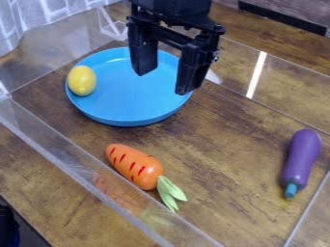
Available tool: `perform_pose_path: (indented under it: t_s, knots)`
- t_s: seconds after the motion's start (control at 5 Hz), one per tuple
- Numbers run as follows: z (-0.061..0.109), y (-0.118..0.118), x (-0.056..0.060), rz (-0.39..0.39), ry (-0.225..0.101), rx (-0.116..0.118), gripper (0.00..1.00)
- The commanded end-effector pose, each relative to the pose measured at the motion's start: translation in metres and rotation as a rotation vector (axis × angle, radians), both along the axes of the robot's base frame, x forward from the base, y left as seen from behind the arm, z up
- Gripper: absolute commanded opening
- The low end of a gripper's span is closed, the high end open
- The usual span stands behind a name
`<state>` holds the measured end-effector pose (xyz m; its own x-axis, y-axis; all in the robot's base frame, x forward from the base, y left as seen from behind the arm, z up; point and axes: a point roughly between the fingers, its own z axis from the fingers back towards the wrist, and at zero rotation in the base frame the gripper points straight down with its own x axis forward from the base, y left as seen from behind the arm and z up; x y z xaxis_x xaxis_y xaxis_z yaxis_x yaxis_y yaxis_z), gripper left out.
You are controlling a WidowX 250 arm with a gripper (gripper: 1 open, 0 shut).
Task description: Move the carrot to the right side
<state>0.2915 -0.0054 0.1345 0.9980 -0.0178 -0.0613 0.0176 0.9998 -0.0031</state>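
The orange carrot (pixel 137 165) with red stripes lies on the wooden table near the front, its light green leaves (pixel 172 195) pointing toward the lower right. My black gripper (pixel 168 70) hangs open above the blue plate (pixel 119 108), pointing straight down, with nothing between its fingers. It is well behind the carrot and apart from it.
A yellow lemon (pixel 83 80) rests on the left part of the blue plate. A purple eggplant (pixel 300 160) lies at the right side of the table. Clear plastic walls (pixel 52 145) run along the front left and back of the work area.
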Motion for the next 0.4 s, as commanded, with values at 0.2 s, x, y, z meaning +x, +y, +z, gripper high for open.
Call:
perform_pose_path:
  t_s: [0.2]
  knots:
    - [-0.003,0.001,-0.006,-0.189,0.016,0.0,1.0]
